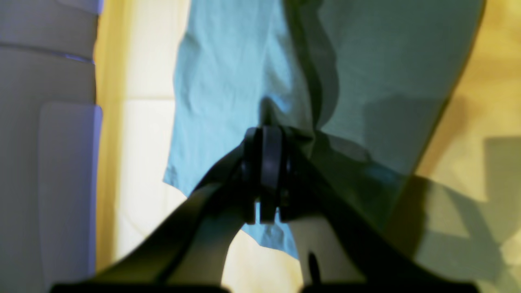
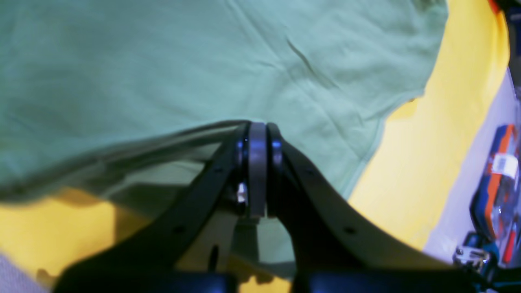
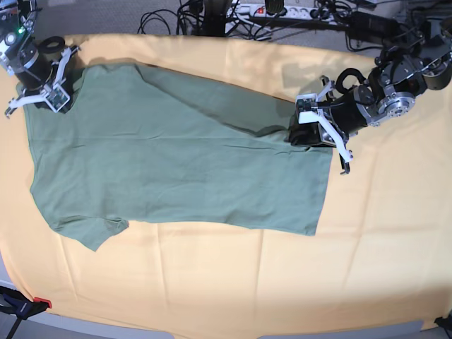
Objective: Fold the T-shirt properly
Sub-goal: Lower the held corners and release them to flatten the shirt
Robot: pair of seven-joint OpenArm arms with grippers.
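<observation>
The left tool (image 1: 264, 162), black with its jaws pressed together, is clenched on a pinched edge of the muted sage-green short-sleeved cotton T-shirt (image 3: 169, 162), at the shirt's right end in the base view; cloth hangs taut away from the jaws in the left wrist view. The right tool (image 2: 257, 162) is likewise clamped on a raised fold of the same shirt at the far left corner, and its fingertips can be made out in the right wrist view. The T-shirt lies spread across the counter (image 3: 233, 282), which is draped in a large yellow-orange cloth, with one sleeve pointing toward the near left. Beyond the counter's far edge, a tangle of black cables and a white power strip (image 3: 275, 10) lie on grey floor. The wrist views are blurred; colourful objects (image 2: 494, 179) at the right wrist view's edge are unidentifiable.
</observation>
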